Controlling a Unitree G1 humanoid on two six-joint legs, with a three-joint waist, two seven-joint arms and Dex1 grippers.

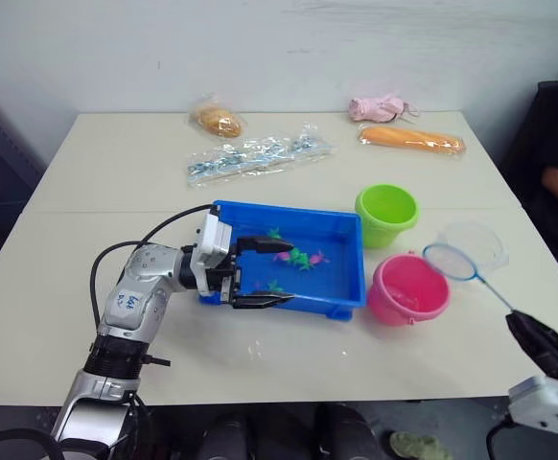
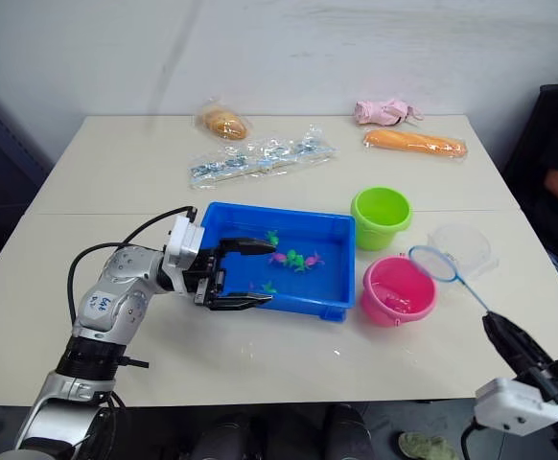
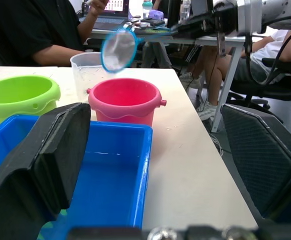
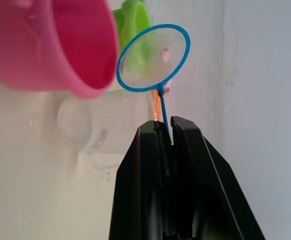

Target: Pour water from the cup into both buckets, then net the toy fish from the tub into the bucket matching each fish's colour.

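The right gripper (image 1: pixel 538 343) is clenched on the thin handle of the net (image 1: pixel 450 262); the stick runs out from between the closed fingers and the blue hoop hangs in the air ahead of the fingertips, above the table between the pink bucket (image 1: pixel 408 288) and the clear cup (image 1: pixel 475 243). No fish is visible in the mesh.

The left gripper (image 1: pixel 260 272) is released, jaws spread wide. They straddle the near-left corner of the blue tub (image 1: pixel 341 228): 1 finger reaches over the tub interior, the other hangs in the air well above the tub, out past its front wall. Nothing is held between them.

The toy fish (image 1: pixel 298 257) lie in a cluster in the tub, beyond the left fingertips. At least 3 are visible, pink and green mixed. The green bucket (image 1: pixel 386 214) stands just beyond the tub's far-right corner, with the pink bucket near it at the tub's right end.

Judged step: netting has yet to take a fish.

Risks from here:
1. The pinch on the handle is narrow. A sideways load against the water or tub wall could rotate the stick in the jaws.
2. The hoop must pass over the pink bucket to reach the tub. A low sweep could tip the bucket or the cup.
3. Pink and green fish lie touching. 1 scoop could lift both colours.
4. If the left jaws fail to steady the tub, it could slide.
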